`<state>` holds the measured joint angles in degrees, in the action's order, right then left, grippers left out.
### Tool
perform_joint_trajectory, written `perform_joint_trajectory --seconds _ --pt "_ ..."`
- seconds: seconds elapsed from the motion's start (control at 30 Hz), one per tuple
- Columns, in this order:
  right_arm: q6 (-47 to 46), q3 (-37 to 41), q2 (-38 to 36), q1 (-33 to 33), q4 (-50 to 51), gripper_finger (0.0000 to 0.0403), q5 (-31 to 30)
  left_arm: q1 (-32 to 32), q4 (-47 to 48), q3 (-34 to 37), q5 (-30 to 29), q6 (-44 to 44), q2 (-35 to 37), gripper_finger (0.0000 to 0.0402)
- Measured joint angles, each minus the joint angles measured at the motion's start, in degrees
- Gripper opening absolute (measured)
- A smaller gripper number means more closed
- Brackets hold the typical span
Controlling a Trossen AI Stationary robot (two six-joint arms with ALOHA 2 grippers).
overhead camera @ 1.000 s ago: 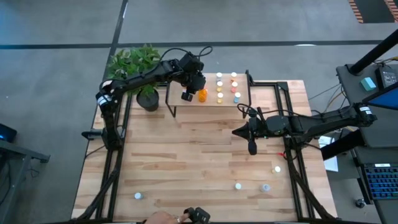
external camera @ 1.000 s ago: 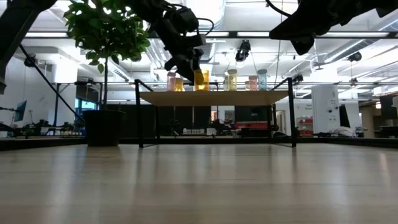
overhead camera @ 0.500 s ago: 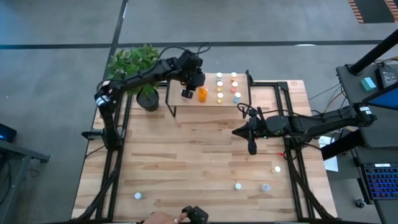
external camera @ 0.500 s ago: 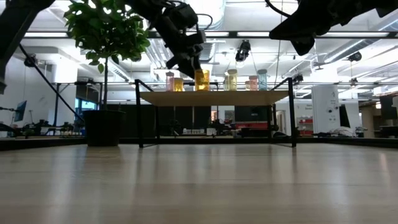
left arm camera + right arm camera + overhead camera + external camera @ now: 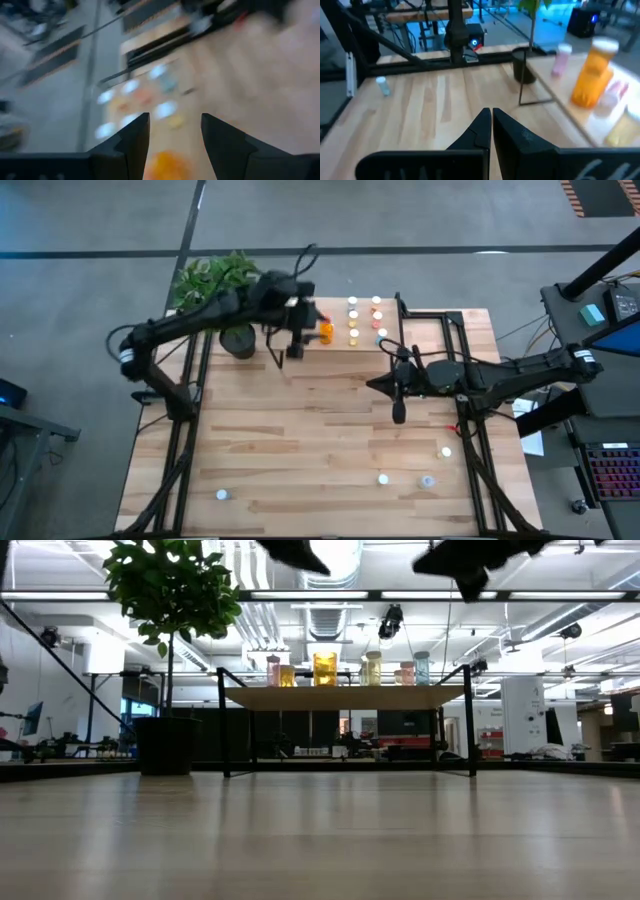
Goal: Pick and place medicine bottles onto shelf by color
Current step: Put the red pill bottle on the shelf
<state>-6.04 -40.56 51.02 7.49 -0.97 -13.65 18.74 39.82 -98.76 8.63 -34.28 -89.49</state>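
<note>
The shelf (image 5: 335, 348) stands at the table's far side on thin black legs, and the bottles stand on its light top. The large orange bottle (image 5: 326, 331) is upright at the shelf's left part (image 5: 324, 668), with several small bottles (image 5: 353, 315) to its right. My left gripper (image 5: 296, 350) is open above the shelf's left end. In the left wrist view (image 5: 175, 117) the orange bottle (image 5: 167, 167) shows blurred below the fingers. My right gripper (image 5: 400, 416) is shut, over the table near the shelf's right end (image 5: 487, 111).
Several small bottles stand loose near the table's near edge (image 5: 221, 494) (image 5: 383, 478) (image 5: 427, 480) and right edge (image 5: 446, 450). A potted plant (image 5: 215, 280) stands at the far left corner beside the shelf. Black frame rails (image 5: 185, 430) run along both sides.
My left gripper has risen from beside the large orange bottle and drawn toward the table's near side. The bottle stays upright on the shelf. My right gripper has shifted slightly toward the table's left. A person's hand at the near edge has left the view.
</note>
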Motion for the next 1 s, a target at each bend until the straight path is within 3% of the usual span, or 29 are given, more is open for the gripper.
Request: perform_joint_trajectory --seconds 0.2,0.4,0.5,0.67,0.83,1.0 --pt "7.15 -14.81 7.11 -1.63 12.25 0.0009 -2.33 -9.78 -13.49 14.25 -0.25 9.25 9.71 0.0162" --pt "10.50 -34.94 15.50 -8.32 31.14 0.0008 -2.73 -16.04 -30.03 29.52 -6.16 12.98 18.26 0.0162" --pt "13.37 -45.75 20.57 -13.29 39.41 0.0008 -1.41 -17.07 -37.32 35.77 -6.18 13.36 21.53 0.0162" --pt "17.57 -61.65 29.38 -21.85 48.87 0.0008 6.08 -16.99 -48.54 44.16 -6.53 14.50 25.98 0.0162" --pt "16.41 -74.53 37.78 -29.18 55.54 0.0008 6.47 -16.99 -58.05 50.84 -8.11 14.57 29.21 0.0162" --pt "28.81 -84.18 44.71 -32.78 63.25 0.0008 6.67 -16.96 -59.84 54.91 -8.40 17.56 31.51 0.0162"
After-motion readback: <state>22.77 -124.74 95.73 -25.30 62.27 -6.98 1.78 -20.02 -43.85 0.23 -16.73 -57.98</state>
